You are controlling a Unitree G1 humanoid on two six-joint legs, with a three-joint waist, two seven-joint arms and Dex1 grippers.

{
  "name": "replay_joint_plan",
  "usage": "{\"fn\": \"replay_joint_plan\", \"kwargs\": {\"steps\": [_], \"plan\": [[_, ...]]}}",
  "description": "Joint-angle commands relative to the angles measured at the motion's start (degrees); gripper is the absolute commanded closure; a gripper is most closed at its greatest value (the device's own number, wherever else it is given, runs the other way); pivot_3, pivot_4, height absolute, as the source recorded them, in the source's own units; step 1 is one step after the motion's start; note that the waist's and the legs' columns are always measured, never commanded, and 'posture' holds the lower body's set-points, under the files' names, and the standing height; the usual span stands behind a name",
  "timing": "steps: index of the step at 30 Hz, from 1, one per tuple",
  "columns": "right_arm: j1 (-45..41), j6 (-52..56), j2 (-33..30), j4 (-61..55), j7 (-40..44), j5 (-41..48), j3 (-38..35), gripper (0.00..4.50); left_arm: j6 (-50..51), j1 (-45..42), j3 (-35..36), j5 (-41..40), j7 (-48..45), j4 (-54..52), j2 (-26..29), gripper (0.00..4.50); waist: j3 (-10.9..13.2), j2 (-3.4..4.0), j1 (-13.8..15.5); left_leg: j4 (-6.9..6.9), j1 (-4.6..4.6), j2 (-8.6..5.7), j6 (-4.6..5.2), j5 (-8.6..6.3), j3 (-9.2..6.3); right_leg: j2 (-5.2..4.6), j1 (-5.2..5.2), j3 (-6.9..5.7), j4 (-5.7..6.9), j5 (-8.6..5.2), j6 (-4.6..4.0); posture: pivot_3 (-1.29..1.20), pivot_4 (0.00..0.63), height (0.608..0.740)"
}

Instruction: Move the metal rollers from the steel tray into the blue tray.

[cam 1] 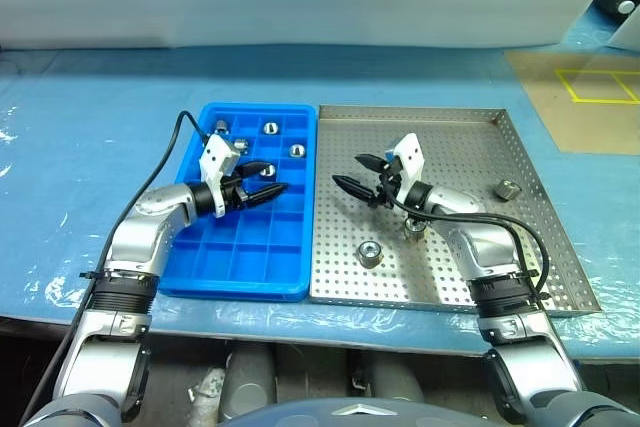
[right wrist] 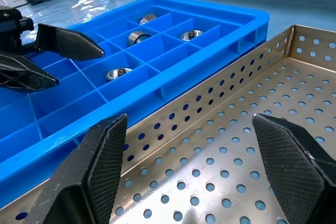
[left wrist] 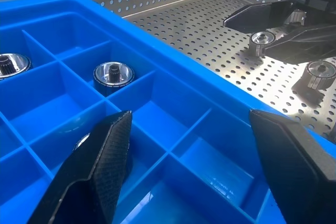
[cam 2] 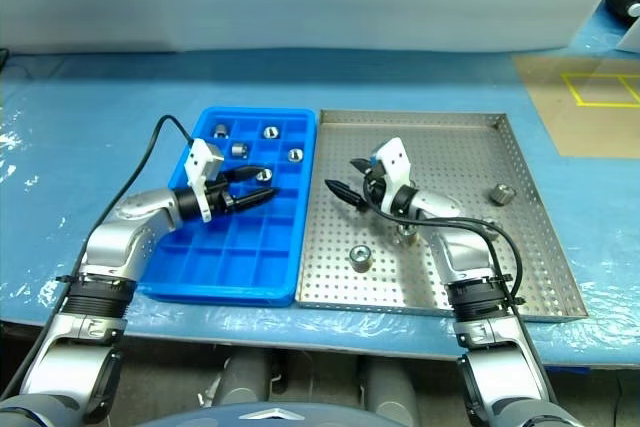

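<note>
The blue tray (cam 1: 240,257) lies left of the steel tray (cam 1: 450,132), their long sides touching. Several metal rollers sit in the blue tray's far compartments, such as one roller (cam 1: 270,128) and another (left wrist: 113,73). Several rollers rest on the steel tray, among them one (cam 1: 370,253) near the front, one (cam 1: 508,189) at the right, one (cam 1: 413,227) partly under my right arm. My left gripper (cam 1: 272,179) hovers open and empty over the blue tray's right half. My right gripper (cam 1: 347,170) hangs open and empty above the steel tray's left part, pointing at the blue tray.
Both trays lie on a blue table cover (cam 1: 80,127). A brown board with yellow tape (cam 1: 590,97) lies at the back right. A black cable (cam 1: 160,172) loops from my left wrist. The table's front edge runs just below the trays.
</note>
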Motion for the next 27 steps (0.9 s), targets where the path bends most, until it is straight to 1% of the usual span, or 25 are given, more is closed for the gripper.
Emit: {"fn": "replay_joint_plan", "kwargs": {"steps": [1, 8, 11, 16, 18, 21, 24, 27], "plan": [[-0.2, -0.2, -0.4, -3.0, 0.3, 0.7, -0.5, 0.59, -0.9, -0.8, 0.5, -0.1, -0.5, -1.0, 0.8, 0.73, 0.0, 0.00, 0.0, 0.00, 0.00, 0.00, 0.00, 0.00, 0.00, 0.00, 0.00, 0.00, 0.00, 0.00, 0.00, -0.02, 0.150, 0.740], [0.0, 0.0, -0.6, -3.5, 0.5, 0.6, -0.4, 0.59, -0.9, -0.5, 0.4, -0.2, -0.6, -1.3, 0.9, 0.73, 0.0, 0.00, 0.0, 0.00, 0.00, 0.00, 0.00, 0.00, 0.00, 0.00, 0.00, 0.00, 0.00, 0.00, 0.00, -0.02, 0.150, 0.740], [0.0, 0.9, -1.9, -5.1, 1.3, 1.3, -1.0, 0.59, 1.2, -3.0, 0.5, -2.2, -1.5, -2.6, 0.5, 0.73, 0.0, 0.00, 0.0, 0.01, -0.01, 0.00, 0.00, 0.00, 0.00, 0.00, 0.00, 0.00, 0.00, 0.00, 0.00, -0.04, 0.150, 0.740], [1.2, 6.2, -7.3, -11.6, 5.0, 5.8, -3.6, 0.59, 0.1, -9.6, -4.4, -1.1, -8.1, -1.8, 0.6, 0.73, 0.0, -0.01, 0.5, 0.04, -0.02, -0.05, 0.00, 0.00, -0.01, -0.02, 0.03, 0.01, -0.01, 0.00, 0.00, -0.07, 0.150, 0.740], [3.3, 8.8, -10.9, -15.4, 7.0, 7.7, -4.5, 0.59, -1.1, -13.2, -7.0, -0.4, -11.1, 0.1, -0.6, 0.73, 0.0, -0.01, 0.5, 0.07, -0.01, -0.07, 0.00, 0.00, -0.01, -0.03, 0.07, 0.04, -0.02, 0.00, 0.01, -0.10, 0.150, 0.740], [5.7, 11.2, -14.1, -19.0, 8.0, 9.5, -5.8, 0.59, -2.8, -16.1, -10.2, 0.8, -15.0, 2.4, -1.9, 0.73, 0.0, -0.01, 0.4, 0.06, 0.02, -0.06, 0.01, -0.01, -0.01, -0.02, 0.09, 0.04, -0.06, 0.00, 0.01, -0.13, 0.150, 0.740], [11.2, 13.6, -18.3, -24.1, 8.0, 11.4, -9.5, 0.59, -6.7, -20.0, -16.9, 3.9, -22.4, 7.8, -4.8, 0.73, 0.0, 0.02, 0.1, 0.04, 0.02, -0.06, 0.02, -0.01, 0.01, -0.02, 0.08, 0.04, -0.06, 0.00, 0.01, -0.22, 0.150, 0.740], [16.2, 14.7, -20.2, -27.9, 6.3, 12.5, -12.8, 0.59, -11.6, -22.4, -20.9, 7.0, -27.1, 14.2, -7.4, 0.73, 0.0, 0.01, -0.5, 0.08, 0.04, -0.08, 0.20, -0.11, 0.03, -0.02, 0.11, 0.12, -0.10, 0.01, 0.02, -0.28, 0.150, 0.740]]}}
